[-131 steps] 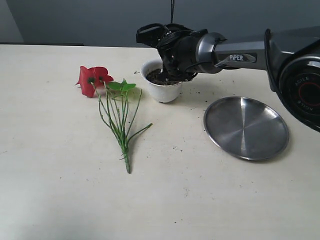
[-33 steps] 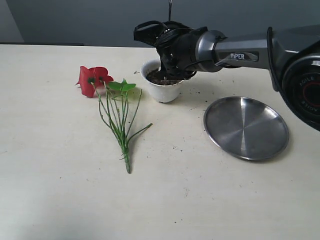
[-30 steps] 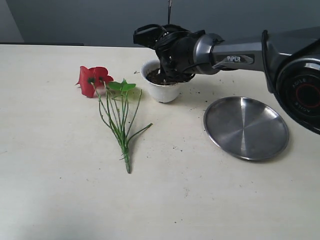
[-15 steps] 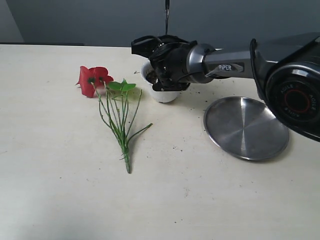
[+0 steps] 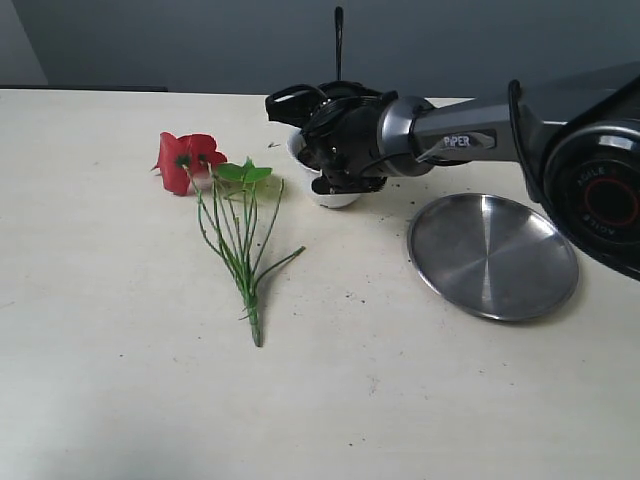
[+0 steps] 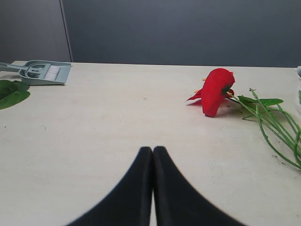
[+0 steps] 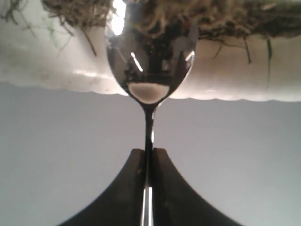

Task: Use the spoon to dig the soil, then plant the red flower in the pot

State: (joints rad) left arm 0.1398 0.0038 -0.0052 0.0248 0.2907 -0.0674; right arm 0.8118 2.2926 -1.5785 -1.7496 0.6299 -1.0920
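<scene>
Your right gripper (image 5: pixel 338 160) has been sinking and sliding leftward over the small white scallop-rimmed pot (image 5: pixel 333 196), and the top of the slim shiny steel spoon (image 5: pixel 338 38) has been coming down into view.

In the exterior view, that gripper is covering most of the pot, and the spoon's handle is standing upright above it. The artificial red flower (image 5: pixel 187 160), with green leaves and long thin stems, is lying flat on the pale table (image 5: pixel 120 390) left of the pot, unmoved. The round steel plate (image 5: pixel 492 256) is sitting right of the pot, apart from it.

In the left wrist view, your left gripper (image 6: pixel 152 151) is holding its black fingers pressed together on nothing. The red flower (image 6: pixel 215 89) is lying ahead of it, well apart. A grey-green dustpan (image 6: pixel 44 73) and a dark green leaf (image 6: pixel 11 92) are resting farther off.

In the right wrist view, your right gripper (image 7: pixel 148 157) is clamping the spoon (image 7: pixel 149 61) by its thin handle. The bowl's tip is meeting the dark brown fibrous soil (image 7: pixel 225 16) at the pot's white rim (image 7: pixel 244 82).
</scene>
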